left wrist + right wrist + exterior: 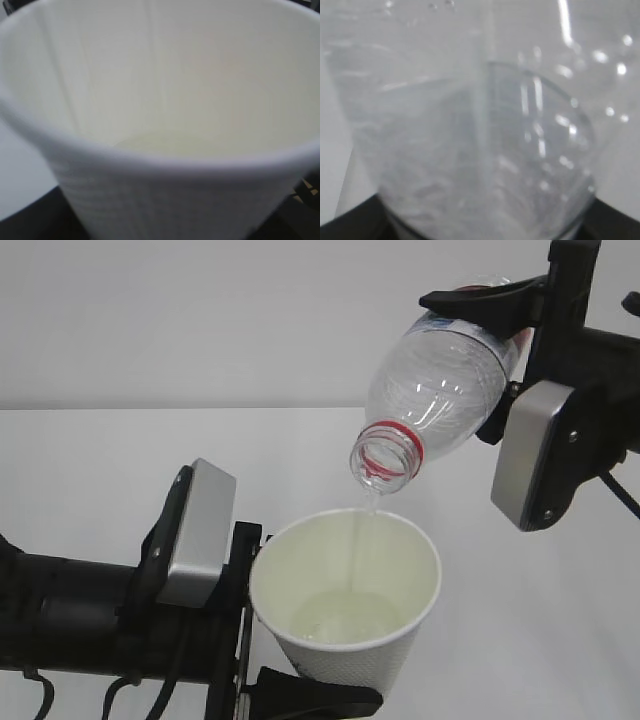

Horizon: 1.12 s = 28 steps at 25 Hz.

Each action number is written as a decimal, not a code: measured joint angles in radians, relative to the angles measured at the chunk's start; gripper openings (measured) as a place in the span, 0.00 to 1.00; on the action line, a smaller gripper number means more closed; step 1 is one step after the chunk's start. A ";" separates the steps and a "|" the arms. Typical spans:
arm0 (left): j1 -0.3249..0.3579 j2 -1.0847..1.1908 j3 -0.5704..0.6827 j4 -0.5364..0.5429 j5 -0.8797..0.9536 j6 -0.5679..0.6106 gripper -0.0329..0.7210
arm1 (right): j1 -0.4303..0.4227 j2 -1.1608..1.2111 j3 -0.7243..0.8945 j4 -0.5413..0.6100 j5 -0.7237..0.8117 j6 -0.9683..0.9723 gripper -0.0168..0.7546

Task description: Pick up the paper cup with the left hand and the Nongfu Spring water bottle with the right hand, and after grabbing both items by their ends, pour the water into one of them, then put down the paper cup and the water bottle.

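Risk: right hand [500,360] clamps the tilted Nongfu Spring water bottle [440,390] over the paper cup [350,610] gripped by left hand [250,640]; thin water [362,540] stream could miss if either drifts.

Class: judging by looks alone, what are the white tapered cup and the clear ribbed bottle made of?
White tapered cup: probably paper, matte, with a rolled rim and cream lining. Clear ribbed bottle: probably thin plastic, glossy and see-through, with highlights on its ribs and a red neck ring.
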 joint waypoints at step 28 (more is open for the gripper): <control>0.000 0.000 0.000 0.000 0.006 0.000 0.77 | 0.000 0.000 0.000 0.000 -0.002 -0.018 0.60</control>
